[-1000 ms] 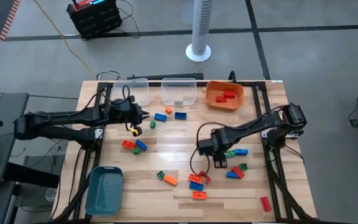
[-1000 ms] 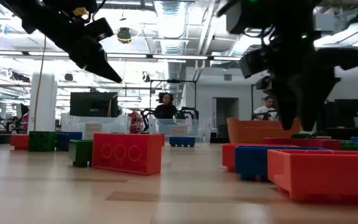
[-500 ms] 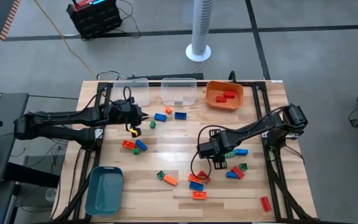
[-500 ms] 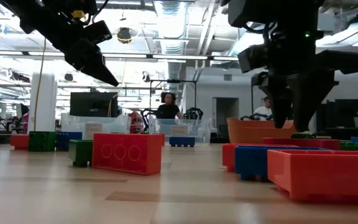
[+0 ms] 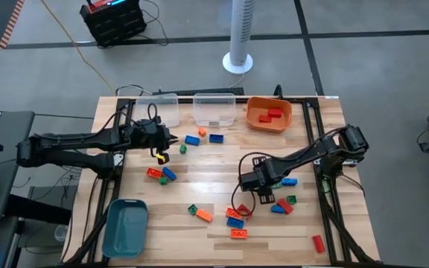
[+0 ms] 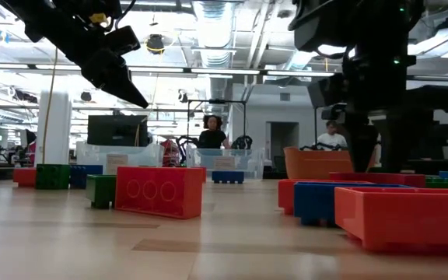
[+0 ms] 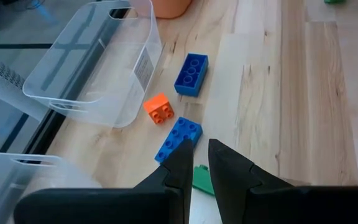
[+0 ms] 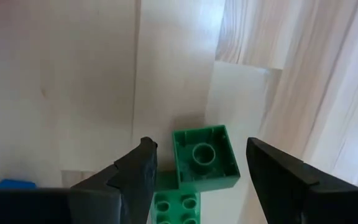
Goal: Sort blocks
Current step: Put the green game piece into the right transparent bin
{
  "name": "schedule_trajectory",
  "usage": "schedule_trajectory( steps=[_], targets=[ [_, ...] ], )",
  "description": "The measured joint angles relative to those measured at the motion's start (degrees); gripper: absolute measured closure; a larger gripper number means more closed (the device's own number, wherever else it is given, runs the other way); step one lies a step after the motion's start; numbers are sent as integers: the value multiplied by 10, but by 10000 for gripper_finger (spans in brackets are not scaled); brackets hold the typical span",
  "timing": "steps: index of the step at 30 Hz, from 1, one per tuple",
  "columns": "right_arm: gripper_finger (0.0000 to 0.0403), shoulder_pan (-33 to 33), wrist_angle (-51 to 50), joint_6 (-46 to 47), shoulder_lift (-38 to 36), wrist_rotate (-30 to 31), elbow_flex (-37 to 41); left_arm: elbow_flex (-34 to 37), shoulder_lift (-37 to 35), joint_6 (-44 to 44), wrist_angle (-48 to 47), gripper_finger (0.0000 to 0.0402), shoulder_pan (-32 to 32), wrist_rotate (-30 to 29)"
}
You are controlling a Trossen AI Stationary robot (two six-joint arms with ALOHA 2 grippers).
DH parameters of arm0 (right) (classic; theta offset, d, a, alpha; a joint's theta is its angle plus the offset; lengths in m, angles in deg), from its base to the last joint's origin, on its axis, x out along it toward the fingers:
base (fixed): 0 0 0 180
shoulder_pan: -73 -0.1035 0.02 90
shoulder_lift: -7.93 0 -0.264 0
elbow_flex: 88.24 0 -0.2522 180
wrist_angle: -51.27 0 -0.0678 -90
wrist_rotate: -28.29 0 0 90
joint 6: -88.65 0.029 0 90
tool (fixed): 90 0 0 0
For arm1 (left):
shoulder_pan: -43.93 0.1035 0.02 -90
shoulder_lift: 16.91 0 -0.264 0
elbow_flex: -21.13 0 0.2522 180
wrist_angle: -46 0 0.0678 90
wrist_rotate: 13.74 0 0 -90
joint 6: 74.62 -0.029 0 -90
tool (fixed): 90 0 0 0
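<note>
From above, the right gripper (image 5: 263,189) hides what lies under it; its wrist camera reveals a green block (image 8: 205,157) (hollow side up) between its spread fingers, ungrasped. Other blocks (image 5: 235,218) scatter nearby. The left gripper (image 5: 173,138), clenched empty, hovers near the clear bins (image 5: 214,110).

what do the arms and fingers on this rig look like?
Two matte black jointed arms, left arm and right arm, each with loose black cables looping along the wrist. The left gripper carries a yellow tag near it. Fingers are dark, wedge-shaped and tapering to blunt tips. No visible logos.
</note>
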Motion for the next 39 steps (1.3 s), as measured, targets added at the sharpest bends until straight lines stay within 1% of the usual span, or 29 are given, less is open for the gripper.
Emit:
schedule_trajectory(
  steps=[11,17,22,25,32,35,39],
  targets=[
    [185,3,-1,-13,0,3,0,0,0,8,-5,356,0,0],
    [191,4,7,-12,0,4,34,0,0,16,-21,356,0,0],
    [196,6,18,-9,0,4,37,0,0,16,-21,356,0,0],
    [211,9,28,-9,0,4,37,0,0,17,-20,356,0,0],
    [270,20,73,-13,-2,4,37,0,0,25,-20,356,0,0],
    [272,34,76,-14,-2,4,34,0,0,25,-20,356,0,0],
    [265,52,76,-26,-2,4,21,0,0,29,-25,356,0,0]
  ],
)
